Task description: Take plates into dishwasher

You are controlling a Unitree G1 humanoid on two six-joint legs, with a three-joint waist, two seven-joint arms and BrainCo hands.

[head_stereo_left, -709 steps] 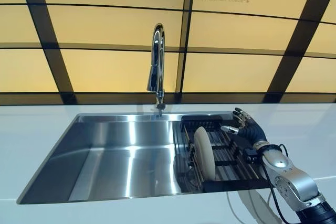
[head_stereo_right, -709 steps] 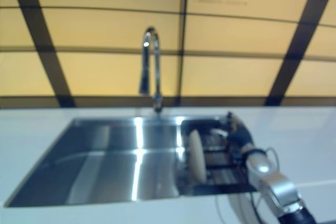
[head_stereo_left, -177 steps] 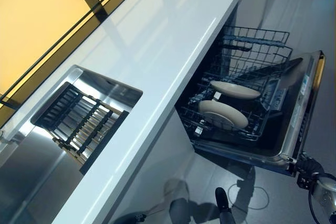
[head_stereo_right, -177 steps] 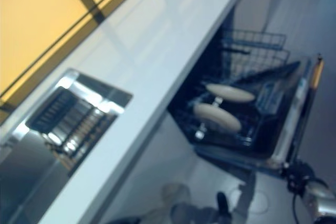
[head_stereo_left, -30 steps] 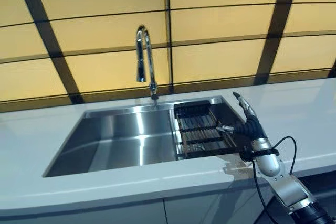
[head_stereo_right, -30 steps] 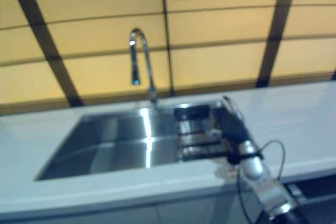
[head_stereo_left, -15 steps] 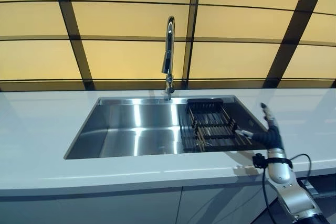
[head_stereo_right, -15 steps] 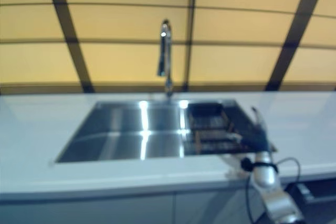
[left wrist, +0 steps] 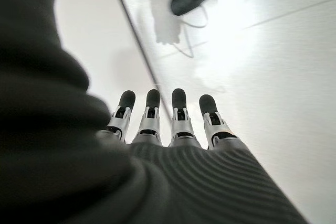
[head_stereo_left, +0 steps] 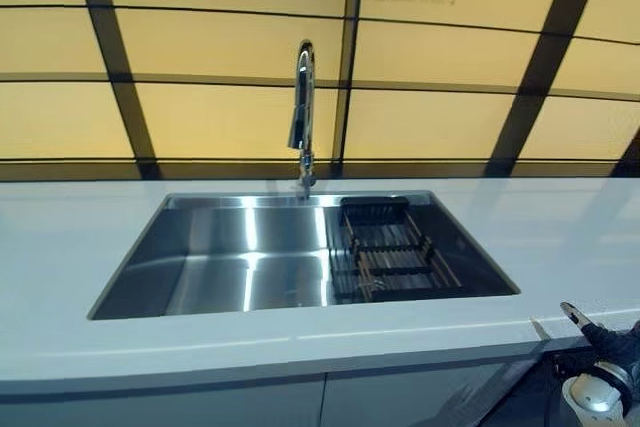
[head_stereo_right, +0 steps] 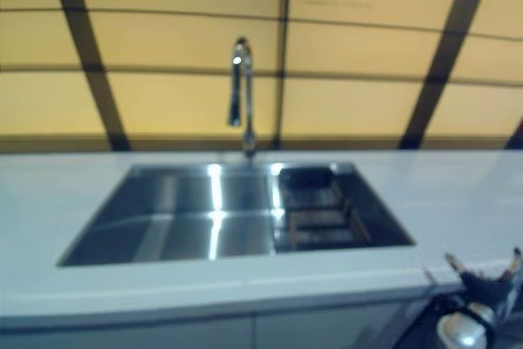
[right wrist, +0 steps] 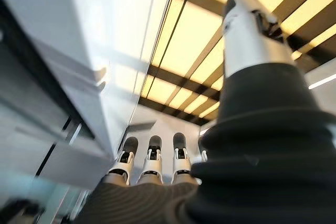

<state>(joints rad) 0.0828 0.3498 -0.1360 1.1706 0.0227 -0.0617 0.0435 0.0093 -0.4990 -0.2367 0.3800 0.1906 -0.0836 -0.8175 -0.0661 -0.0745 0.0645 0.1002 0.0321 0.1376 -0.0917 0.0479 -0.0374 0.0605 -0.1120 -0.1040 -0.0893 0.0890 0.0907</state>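
No plate shows in any view. The black dish rack (head_stereo_left: 386,253) in the right half of the steel sink (head_stereo_left: 240,247) stands empty. My right hand (head_stereo_left: 610,339) is low at the right, in front of and just above the white counter's front edge (head_stereo_left: 330,332), holding nothing. Its fingers (right wrist: 152,163) are straight and its thumb (right wrist: 251,35) stands apart in the right wrist view, beside the counter's top and front edge. My left hand (left wrist: 177,113) appears only in the left wrist view, fingers straight over a pale floor, empty. The dishwasher is out of view.
A tall chrome faucet (head_stereo_left: 302,117) rises behind the sink. Yellow wall panels with dark bars (head_stereo_left: 110,77) back the counter. White counter (head_stereo_left: 560,227) stretches to both sides of the sink. Cabinet fronts (head_stereo_left: 250,402) run below the edge.
The camera has shifted. My right hand has dropped from beside the rack, above the counter, to just above the counter's front edge at the lower right.
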